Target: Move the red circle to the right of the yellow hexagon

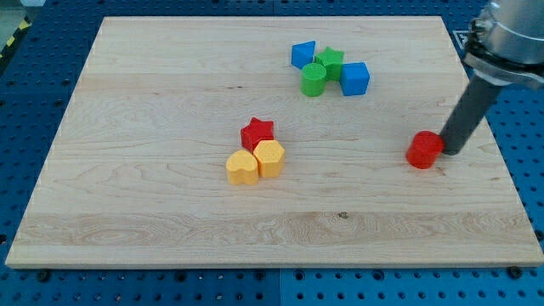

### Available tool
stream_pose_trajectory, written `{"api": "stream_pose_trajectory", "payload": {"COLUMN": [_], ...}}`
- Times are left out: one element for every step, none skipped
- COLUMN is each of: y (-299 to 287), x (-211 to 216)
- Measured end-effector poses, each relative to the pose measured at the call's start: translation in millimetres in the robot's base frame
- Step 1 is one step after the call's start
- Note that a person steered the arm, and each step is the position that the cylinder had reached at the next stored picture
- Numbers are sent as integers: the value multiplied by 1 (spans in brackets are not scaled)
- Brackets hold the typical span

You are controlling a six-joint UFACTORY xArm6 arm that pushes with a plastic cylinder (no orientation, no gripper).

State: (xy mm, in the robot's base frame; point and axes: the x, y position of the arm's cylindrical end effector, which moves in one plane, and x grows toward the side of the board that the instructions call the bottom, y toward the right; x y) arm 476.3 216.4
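Observation:
The red circle (423, 150) lies on the wooden board at the view's right. My tip (448, 152) touches its right side. The yellow hexagon (269, 158) sits near the board's middle, far to the left of the red circle. A red star (257, 133) touches the hexagon from the top left, and a yellow heart (242, 167) touches it from the left.
A cluster sits at the view's top: a blue block (303, 54), a green star (330, 60), a green cylinder (314, 80) and a blue cube (354, 78). The board's right edge (489, 144) is close to the rod.

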Motion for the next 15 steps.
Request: {"api": "stream_pose_trajectory", "payload": {"y": [-30,-54,-71,-71,-71,-65,-44,-42,-42,-56,-71,-81,-97,-112,-126], "x": [3,10,23,45,65,65,65,65,65,64,56,44,44,37,28]}}
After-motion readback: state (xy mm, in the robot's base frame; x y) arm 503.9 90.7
